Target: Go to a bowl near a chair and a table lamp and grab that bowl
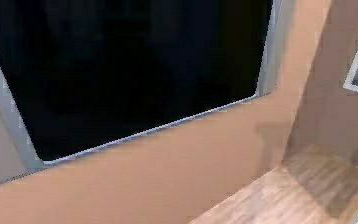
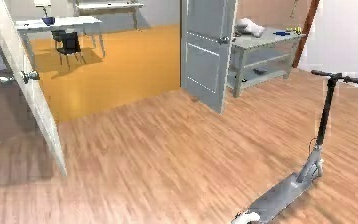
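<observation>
A white desk (image 2: 77,21) with a dark chair (image 2: 67,43) stands far off, upper left in the arm side view. A small blob (image 2: 49,19) on it may be the bowl. The hand's state cannot be told.

Logged wood plank floor (image 2: 137,150), grey scooter (image 2: 309,168) standing on it. Noted orange floor (image 2: 122,62) beyond, bearing white table (image 2: 32,25) and dark chair (image 2: 67,43). Recorded grey bench (image 2: 259,45) carrying white lump (image 2: 249,27) and blue item (image 2: 282,33).
</observation>
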